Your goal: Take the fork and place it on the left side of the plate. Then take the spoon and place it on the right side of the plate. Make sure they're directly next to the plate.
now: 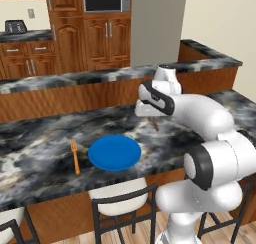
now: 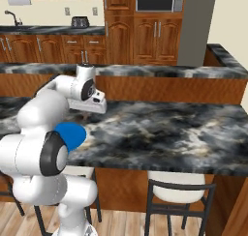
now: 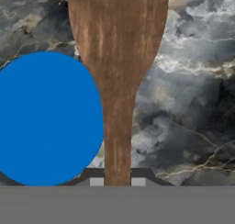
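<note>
Marble table (image 1: 45,153) carries plate (image 1: 114,152) near its front edge, fork (image 1: 75,156) already left; gripper (image 1: 152,119), clamped on spoon (image 3: 118,58), carries it for right-side placement.

The arm (image 1: 210,138) was glossy white, built of thick rounded segments like swollen tubes. Dark grey to black rings marked its joints: one broad band circled the big elbow joint low in the left base view, another wrapped the wrist segment. A round dark cap sat on the side of the wrist joint in the right base view. The hand housing was a white blocky piece with softened edges. The tool (image 3: 117,181) ended in two small pale square pads set in a dark grey, flat-topped mount.
</note>
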